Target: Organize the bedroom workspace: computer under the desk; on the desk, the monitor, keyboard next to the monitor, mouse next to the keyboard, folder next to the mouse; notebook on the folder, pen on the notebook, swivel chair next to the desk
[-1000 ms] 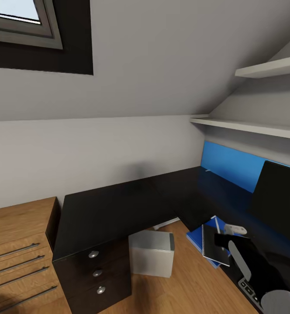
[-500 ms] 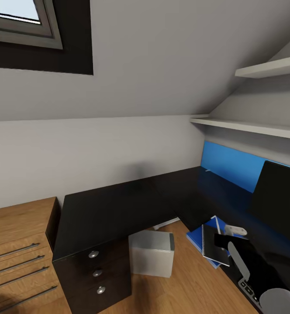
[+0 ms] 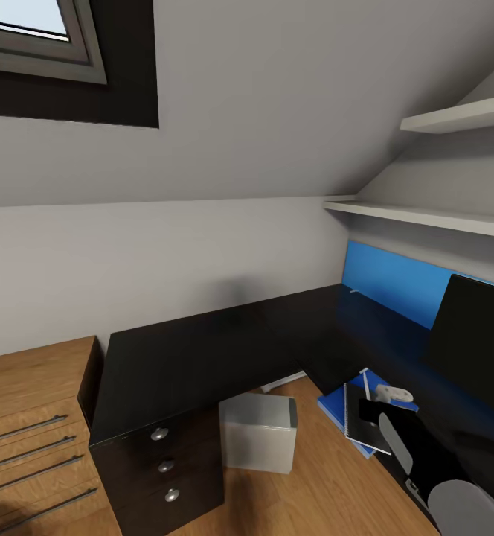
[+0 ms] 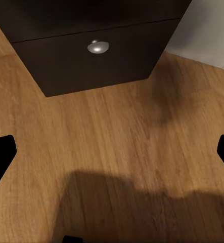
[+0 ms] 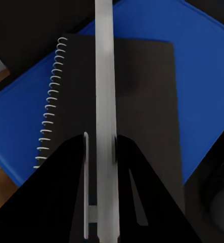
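Note:
The black L-shaped desk [image 3: 195,357] runs along the wall and turns right. Under it stands the grey computer [image 3: 258,432]. At the right the black monitor [image 3: 474,346] rests on the desk. A blue folder [image 3: 332,408] lies near the desk's edge with a black spiral notebook [image 3: 362,426] on top. My right gripper [image 3: 381,398] hovers over the notebook, shut on the thin pale pen [image 3: 365,374]. In the right wrist view the pen [image 5: 104,76] runs between the gripper's [image 5: 105,139] dark fingers, above the notebook [image 5: 142,91] and folder [image 5: 203,61]. A bit of the keyboard [image 3: 416,487] peeks out beside my arm.
A light wooden dresser [image 3: 31,402] adjoins the desk's left end. White shelves [image 3: 425,216] hang over the right wing. In the left wrist view my open left gripper [image 4: 112,157] hangs over wood floor [image 4: 117,142], facing a silver drawer knob [image 4: 97,47] and the computer's corner [image 4: 208,30].
My right arm and gripper, with the pen, have shifted slightly leftward over the notebook. Everything else stands as before.

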Motion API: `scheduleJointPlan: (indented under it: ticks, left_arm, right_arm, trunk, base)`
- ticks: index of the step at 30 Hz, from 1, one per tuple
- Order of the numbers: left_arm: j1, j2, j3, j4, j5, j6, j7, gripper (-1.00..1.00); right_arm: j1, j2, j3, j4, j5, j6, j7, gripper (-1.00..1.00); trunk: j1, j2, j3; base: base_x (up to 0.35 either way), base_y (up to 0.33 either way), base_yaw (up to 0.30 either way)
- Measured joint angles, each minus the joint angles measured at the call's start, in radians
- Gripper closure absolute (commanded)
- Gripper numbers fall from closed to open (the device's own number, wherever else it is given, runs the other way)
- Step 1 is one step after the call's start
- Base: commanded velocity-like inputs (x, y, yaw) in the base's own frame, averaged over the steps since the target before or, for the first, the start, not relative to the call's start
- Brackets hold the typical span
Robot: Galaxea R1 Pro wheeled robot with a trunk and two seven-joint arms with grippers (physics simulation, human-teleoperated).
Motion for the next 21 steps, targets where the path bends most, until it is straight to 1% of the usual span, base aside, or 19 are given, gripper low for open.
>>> scheduleJointPlan:
  ticks: [7,12,21]
  left_arm:
    - [0.0,0.0,0.0,0.0,0.0,0.0,0.0,-1.0]
    - [0.0,0.0,0.0,0.0,0.0,0.0,0.0,-1.0]
    - [0.0,0.0,0.0,0.0,0.0,0.0,0.0,-1.0]
  right_arm:
    - [-0.004,0.006,0.0,0.006,0.002,-0.002,0.0,1.0]
    - [-0.008,0.006,0.0,0.031,0.004,-0.005,0.0,1.0]
    - [-0.07,0.006,0.0,0.152,0.007,-0.058,-0.001,1.0]
  trunk:
    - [0.0,0.0,0.0]
    - [0.0,0.0,0.0]
    - [0.0,0.0,0.0]
  base:
    - [0.0,0.0,0.0]
    - [0.0,0.0,0.0]
    - [0.0,0.0,0.0]
